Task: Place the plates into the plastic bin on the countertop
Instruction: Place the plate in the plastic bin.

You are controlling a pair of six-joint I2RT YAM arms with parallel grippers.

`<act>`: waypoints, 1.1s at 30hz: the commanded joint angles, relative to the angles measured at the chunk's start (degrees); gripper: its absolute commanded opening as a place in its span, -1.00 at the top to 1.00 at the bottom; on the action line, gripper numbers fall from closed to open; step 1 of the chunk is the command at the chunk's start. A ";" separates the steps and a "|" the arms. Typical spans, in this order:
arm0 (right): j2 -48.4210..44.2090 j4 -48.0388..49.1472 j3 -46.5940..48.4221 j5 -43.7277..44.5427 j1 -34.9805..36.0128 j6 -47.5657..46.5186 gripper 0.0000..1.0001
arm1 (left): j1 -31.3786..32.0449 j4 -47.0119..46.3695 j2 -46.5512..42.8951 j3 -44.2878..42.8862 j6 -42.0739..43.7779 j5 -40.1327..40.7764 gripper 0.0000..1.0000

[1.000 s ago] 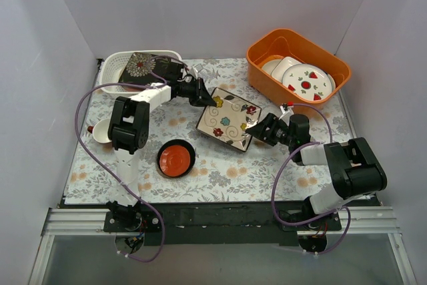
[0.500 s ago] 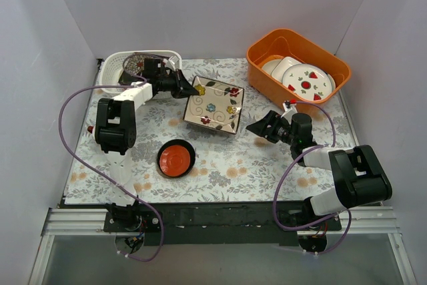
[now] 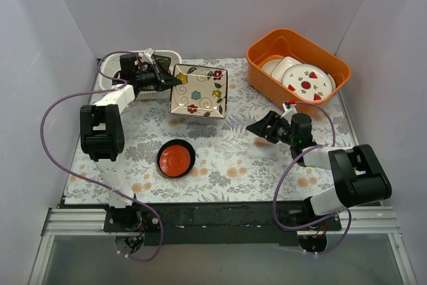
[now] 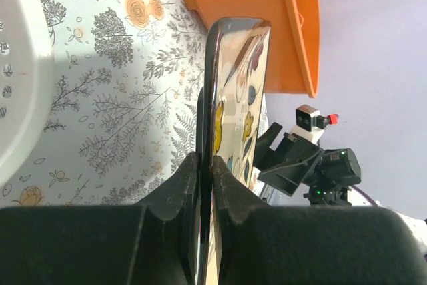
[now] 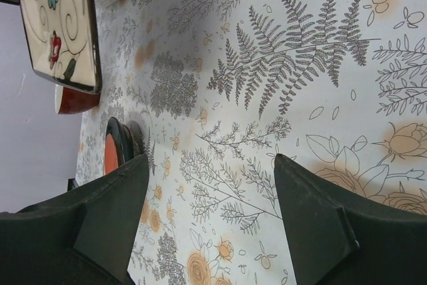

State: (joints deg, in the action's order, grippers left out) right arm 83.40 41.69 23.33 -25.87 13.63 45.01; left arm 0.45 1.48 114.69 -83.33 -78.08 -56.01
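Top external view, mid-transfer: the left tool (image 3: 169,81) pinches the left rim of the cream flowered square plate (image 3: 198,91). The left wrist view shows both fingers (image 4: 177,191) pressed together on either side of the thin edge. It holds the plate, patterned face tipped up toward the camera, just beside the right end of the white perforated bin (image 3: 171,55) at the back-left corner of the bench (image 3: 233,165). The plate appears lifted off the surface and has not yet crossed the bin's wall, so this one counts as under way, not delivered. What already lies in the bin cannot be told, as the arm covers it. At least one more piece waits — a red dish (image 3: 176,159) with a dark rim sits flat near the middle of the front edge. The left arm stretches from its base along the left edge to the back, its forearm turned right across the bin. The right arm lies low over the right half of the bench, the right tool (image 3: 257,127) spread wide and holding nothing, aimed toward the centre. An orange tub (image 3: 265,79) of strawberry plates (image 3: 307,81) stands at the back-right corner — no part of the job.
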 commanded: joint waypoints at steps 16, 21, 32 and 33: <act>3.00 3.92 -0.48 -1.20 0.08 0.43 -0.64 | -11.70 -28.63 -9.05 9.59 -23.16 -6.75 1.00; 3.53 4.36 0.31 -1.64 0.17 1.04 -0.64 | -13.45 -27.85 -9.05 10.03 -23.69 -4.64 1.00; 6.17 6.91 1.36 -3.58 0.17 2.97 -0.61 | -14.07 -24.59 -9.93 9.07 -25.97 7.40 1.00; 6.08 6.91 1.36 -3.49 0.17 2.97 -0.61 | -14.07 -24.50 -9.93 8.71 -26.33 8.62 1.00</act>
State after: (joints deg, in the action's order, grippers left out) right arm 89.47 45.08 23.35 -28.36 13.63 47.72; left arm -13.04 -19.68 112.16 -71.16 -99.22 -49.56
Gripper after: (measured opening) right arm 0.808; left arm 0.079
